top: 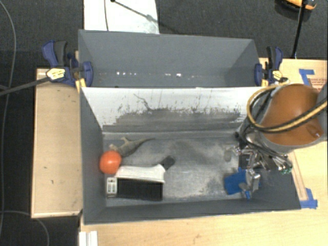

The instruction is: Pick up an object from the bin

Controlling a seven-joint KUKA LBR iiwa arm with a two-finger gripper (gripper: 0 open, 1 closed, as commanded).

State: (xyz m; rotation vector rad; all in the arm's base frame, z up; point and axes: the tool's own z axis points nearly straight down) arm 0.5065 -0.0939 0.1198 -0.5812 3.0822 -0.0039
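grasp step: gripper (250, 181) low at the blue block (234, 184). open or closed, cannot tell. next needs a secure lift.

The gripper (250, 177) is positioned low in the grey bin (169, 55), at the near right corner, against a small blue object (233, 184). At the left end lie an orange ball (109, 162), a black-and-white box (138, 184) just beside it, and a grey elongated item (130, 145) behind.
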